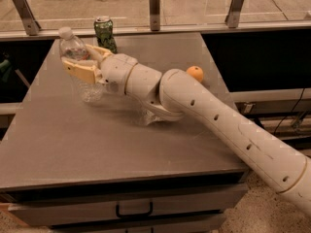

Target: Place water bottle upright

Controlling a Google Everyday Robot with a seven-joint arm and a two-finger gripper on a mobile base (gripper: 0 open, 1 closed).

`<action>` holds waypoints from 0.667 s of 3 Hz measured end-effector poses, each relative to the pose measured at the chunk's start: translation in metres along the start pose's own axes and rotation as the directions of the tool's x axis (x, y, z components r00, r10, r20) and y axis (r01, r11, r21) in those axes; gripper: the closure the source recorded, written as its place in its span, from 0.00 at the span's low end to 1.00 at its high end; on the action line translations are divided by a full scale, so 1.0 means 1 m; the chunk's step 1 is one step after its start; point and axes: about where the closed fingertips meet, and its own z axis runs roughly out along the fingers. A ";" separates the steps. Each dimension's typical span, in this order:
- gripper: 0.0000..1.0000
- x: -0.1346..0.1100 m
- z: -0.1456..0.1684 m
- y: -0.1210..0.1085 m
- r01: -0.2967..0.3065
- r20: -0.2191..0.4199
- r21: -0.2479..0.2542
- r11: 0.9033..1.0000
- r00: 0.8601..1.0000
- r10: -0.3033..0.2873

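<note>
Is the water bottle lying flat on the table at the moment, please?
No, the water bottle stands nearly upright, cap on top, with the hand closed around its middle near the table's far left corner.

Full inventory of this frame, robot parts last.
water bottle: 1, clear with white cap, far-left of the table, roughly upright, held in the hand
can: 1, green, dented, at the far edge just behind the bottle
orange: 1, orange, right part of the table, behind the arm
clear item: 1, transparent, mid-table, mostly hidden under the arm; cannot tell what it is
table: 1, grey top
drawers: 2, grey fronts with black handles, under the tabletop
posts: 3, metal, along the rail behind the table
arm: 1, white, reaching from lower right to far-left
hand: 1, tan fingers closed around the bottle's upper body
</note>
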 end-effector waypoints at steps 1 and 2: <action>1.00 0.002 -0.009 0.000 0.011 -0.049 -0.025 1.000 0.999 -0.012; 1.00 0.005 -0.011 0.002 0.005 -0.064 -0.037 0.999 0.998 -0.007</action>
